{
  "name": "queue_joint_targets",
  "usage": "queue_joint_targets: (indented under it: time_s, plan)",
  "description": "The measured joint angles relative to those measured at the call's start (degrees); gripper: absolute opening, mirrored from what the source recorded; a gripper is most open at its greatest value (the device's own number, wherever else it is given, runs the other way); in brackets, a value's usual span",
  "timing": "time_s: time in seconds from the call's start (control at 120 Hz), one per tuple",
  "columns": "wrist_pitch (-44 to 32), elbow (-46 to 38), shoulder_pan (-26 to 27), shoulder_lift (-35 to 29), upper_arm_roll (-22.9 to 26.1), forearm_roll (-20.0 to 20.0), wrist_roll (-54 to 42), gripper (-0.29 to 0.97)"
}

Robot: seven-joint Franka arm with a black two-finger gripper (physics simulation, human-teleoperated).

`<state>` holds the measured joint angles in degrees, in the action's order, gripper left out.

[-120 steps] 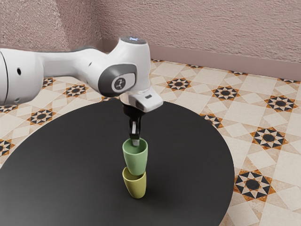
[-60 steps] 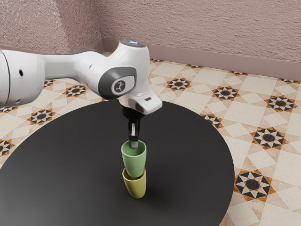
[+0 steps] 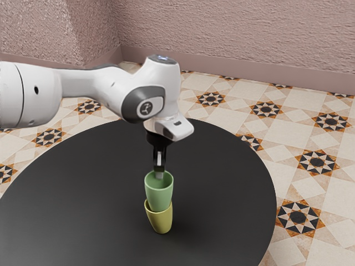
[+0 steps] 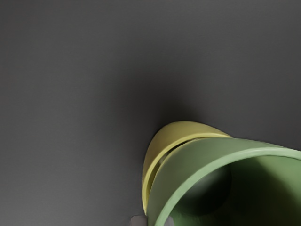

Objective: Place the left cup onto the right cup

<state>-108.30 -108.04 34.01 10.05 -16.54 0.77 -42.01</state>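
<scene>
On the bench, toward its near edge: green cup, upright, base nested inside yellow cup, which stands on the dark surface.

Tool: fingers close together, clamped on the green cup's far rim from above.

Wrist view: green cup just under the hand, yellow cup ringing its lower wall.

Status: stacking not done yet, with the cup only partly in and still being lowered.

Outstanding: finish lowering the cup, release the rim and lift clear without tipping the stack.
</scene>
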Motion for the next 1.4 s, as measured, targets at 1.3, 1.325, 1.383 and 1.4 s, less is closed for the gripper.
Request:
queue_joint_targets:
  time_s: [1.3,1.325,1.383,1.4]
  plan:
    - [-0.75,0.22,-0.16,1.5,0.01,-0.38,-0.04,0.65]
    - [-0.72,0.23,-0.18,1.39,0.01,-0.36,-0.04,0.66]
    - [-0.61,0.31,-0.29,1.04,-0.01,-0.31,-0.05,0.66]
    - [-0.56,0.34,-0.32,0.93,-0.03,-0.29,-0.05,0.66]
